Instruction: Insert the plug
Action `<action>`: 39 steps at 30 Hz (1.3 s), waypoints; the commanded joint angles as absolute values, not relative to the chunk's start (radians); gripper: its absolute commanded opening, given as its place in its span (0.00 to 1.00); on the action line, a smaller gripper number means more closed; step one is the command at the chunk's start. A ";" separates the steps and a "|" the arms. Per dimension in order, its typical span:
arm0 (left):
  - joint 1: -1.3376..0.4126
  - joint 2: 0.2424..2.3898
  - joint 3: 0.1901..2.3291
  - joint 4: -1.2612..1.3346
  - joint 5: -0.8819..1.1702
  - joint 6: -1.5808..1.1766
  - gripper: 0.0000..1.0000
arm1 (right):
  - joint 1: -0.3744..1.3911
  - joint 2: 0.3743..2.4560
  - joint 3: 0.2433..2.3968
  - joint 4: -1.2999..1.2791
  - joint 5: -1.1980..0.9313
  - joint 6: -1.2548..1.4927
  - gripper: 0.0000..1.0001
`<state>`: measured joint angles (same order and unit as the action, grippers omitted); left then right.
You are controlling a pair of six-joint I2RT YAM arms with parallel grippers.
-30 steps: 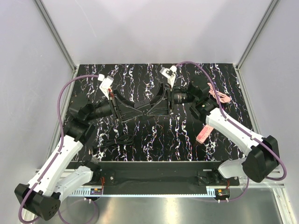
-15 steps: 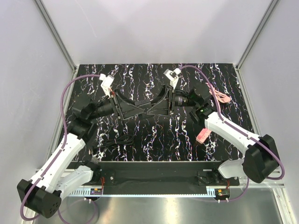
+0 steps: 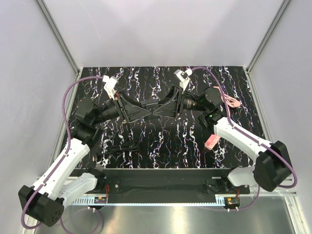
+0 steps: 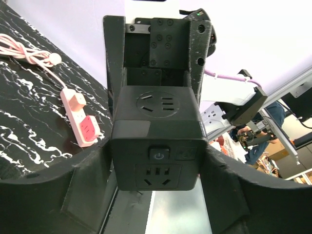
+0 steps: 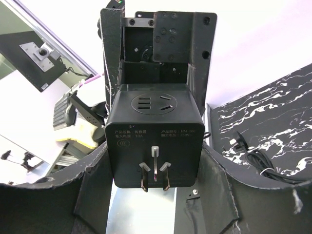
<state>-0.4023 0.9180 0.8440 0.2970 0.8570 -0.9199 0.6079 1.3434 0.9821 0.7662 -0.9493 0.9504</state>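
The desk (image 3: 161, 146) is black with white marbled veining. At 4 o'clock from its centre lies 1 pink power strip (image 3: 211, 141), flat on the surface. Its pink cord (image 3: 232, 102) lies in a loose bundle at 2 o'clock, near the right edge. At 8 o'clock lies 1 black cable (image 3: 117, 147), loosely coiled, well apart from the strip.

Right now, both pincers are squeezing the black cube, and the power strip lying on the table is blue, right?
Not blue: the power strip is pink, as the top view shows. The rest holds: the left pincer and the right pincer both grip the black cube.
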 commanded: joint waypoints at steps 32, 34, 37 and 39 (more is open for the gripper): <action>-0.276 1.262 1.465 -0.687 0.106 0.323 0.00 | 0.472 0.859 0.756 0.281 -0.907 0.742 1.00; -0.262 1.307 1.471 -0.683 0.124 0.406 0.00 | 0.472 0.842 0.723 0.273 -0.907 0.729 1.00; -0.241 1.360 1.473 -0.687 0.175 0.543 0.00 | 0.472 0.845 0.700 0.262 -0.916 0.710 1.00; -0.221 1.390 1.468 -0.690 0.176 0.630 0.00 | 0.472 0.859 0.692 0.256 -0.936 0.695 1.00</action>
<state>-0.2375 1.3788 1.4242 -0.7143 0.1894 0.4114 0.4709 0.8513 0.6964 0.2794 -0.9249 0.7395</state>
